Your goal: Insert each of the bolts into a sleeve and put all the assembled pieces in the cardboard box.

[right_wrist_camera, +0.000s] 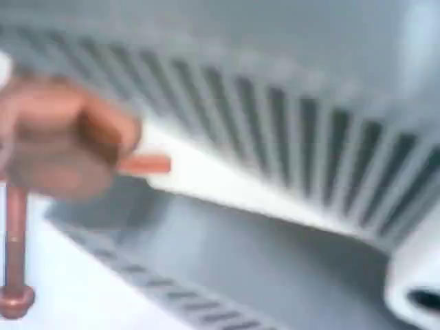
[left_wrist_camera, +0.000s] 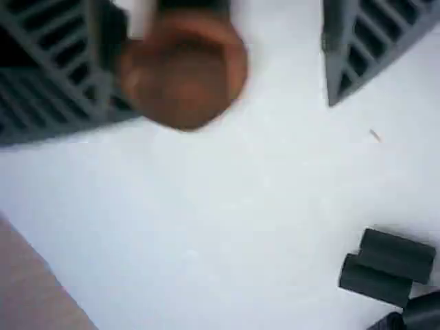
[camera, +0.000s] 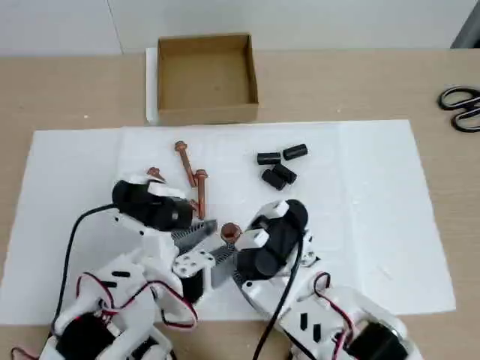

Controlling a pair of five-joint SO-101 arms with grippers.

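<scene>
A copper-coloured metal bolt (camera: 229, 232) is held head-up above the near middle of the white foam sheet (camera: 375, 210); the left gripper (left_wrist_camera: 230, 113) gapes wide around it, one ribbed grey finger (left_wrist_camera: 48, 75) beside the head; the right gripper (camera: 234, 251) crowds in, its hold impossible to tell; loose copper bolts (camera: 187, 169) and short black sleeves (camera: 279, 169) lie farther off; the brown cardboard box (camera: 206, 114) stands at the sheet's far edge; the sheet runs wide to the right.
</scene>
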